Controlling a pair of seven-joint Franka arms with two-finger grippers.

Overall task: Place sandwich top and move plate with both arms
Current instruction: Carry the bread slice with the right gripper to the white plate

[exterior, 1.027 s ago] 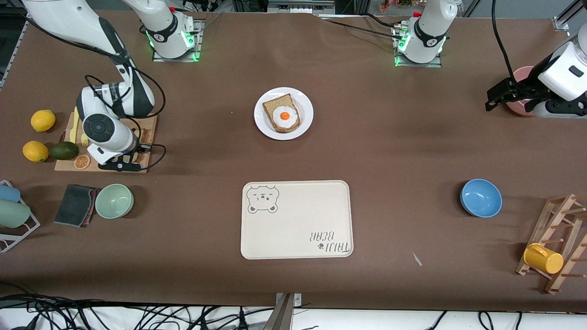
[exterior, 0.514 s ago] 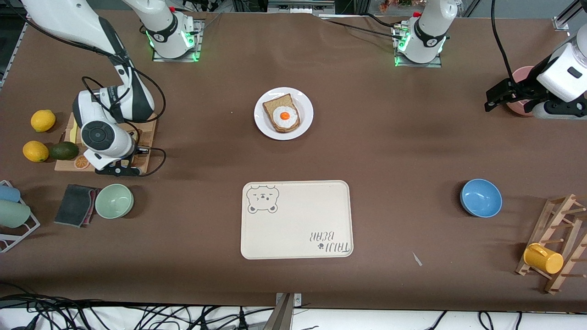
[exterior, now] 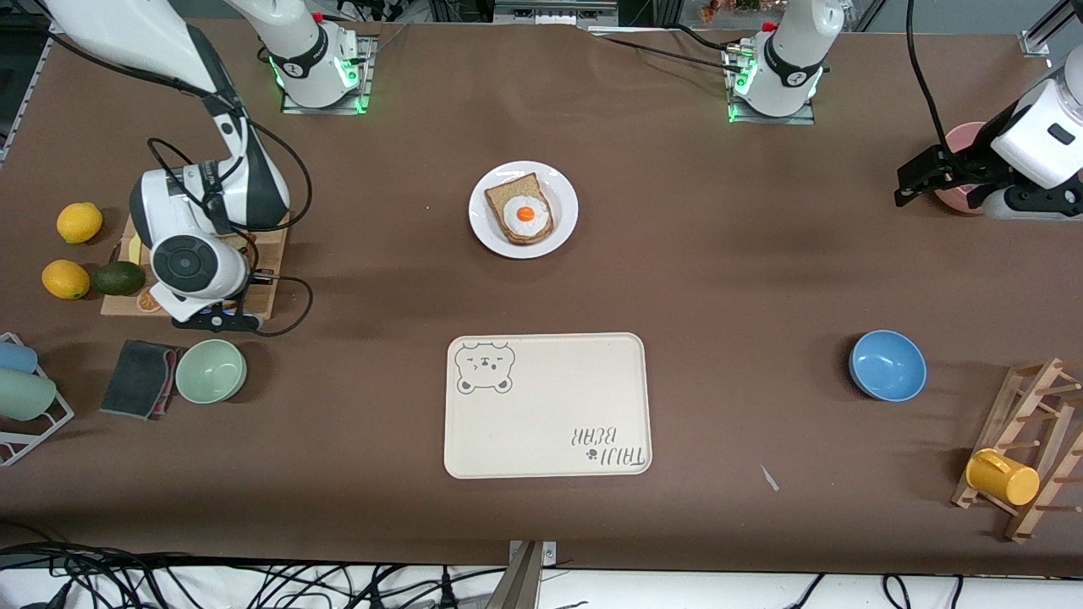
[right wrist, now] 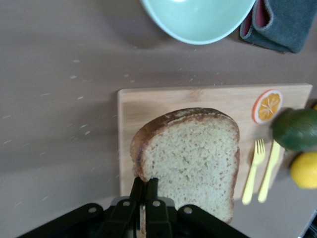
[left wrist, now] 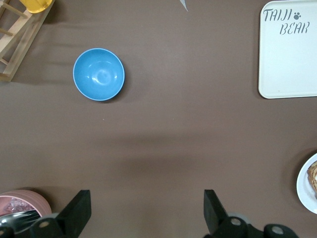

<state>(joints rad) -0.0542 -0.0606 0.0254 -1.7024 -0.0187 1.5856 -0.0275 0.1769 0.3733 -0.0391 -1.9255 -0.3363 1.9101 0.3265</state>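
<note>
Gripping the sandwich top [right wrist: 190, 156], the right gripper [right wrist: 144, 198] hangs over the cutting board [right wrist: 193, 96].
Right arm bent low, fingers clamped on the crust edge. Plate [exterior: 565, 191] mid-table; tray [exterior: 550, 406] reads "TAIJI BEAR". Left gripper [left wrist: 143, 210] waits, fingers apart, near the pink bowl [left wrist: 22, 201].

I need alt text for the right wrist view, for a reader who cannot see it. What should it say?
The right gripper has its fingers shut on the crust edge of the sandwich top, a plain bread slice, over a wooden cutting board. On the board lie an orange slice and a yellow fork and knife; a green bowl stands on the table beside it.
</note>
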